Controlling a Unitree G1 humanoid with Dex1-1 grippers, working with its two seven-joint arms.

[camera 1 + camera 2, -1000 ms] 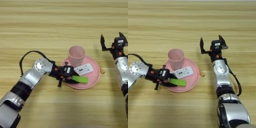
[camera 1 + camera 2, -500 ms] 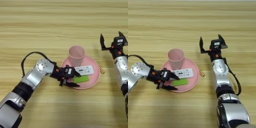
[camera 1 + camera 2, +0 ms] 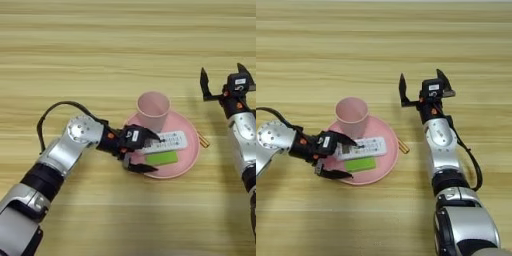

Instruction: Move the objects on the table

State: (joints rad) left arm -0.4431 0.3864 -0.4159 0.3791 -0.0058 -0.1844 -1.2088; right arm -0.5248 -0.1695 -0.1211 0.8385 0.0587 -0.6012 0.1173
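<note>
On pink plate (image 3: 192, 150), flat lime-green block (image 3: 161, 158)

- The tabletop (image 3: 100, 45) fills the whole view: light-brown wood with long horizontal plank grain.
- Light is soft and even, with faint shadows lying on the tabletop's wood.

The left end effector (image 3: 145, 152) is still at the left rim of the pink plate (image 3: 192, 150), where a second ago it was closed over the lime-green block (image 3: 161, 158). Its fingers (image 3: 141, 168) are now spread apart, one above and one below the block's left end. The block is now left lying flat on the plate, just below the white remote (image 3: 165, 142).
</note>
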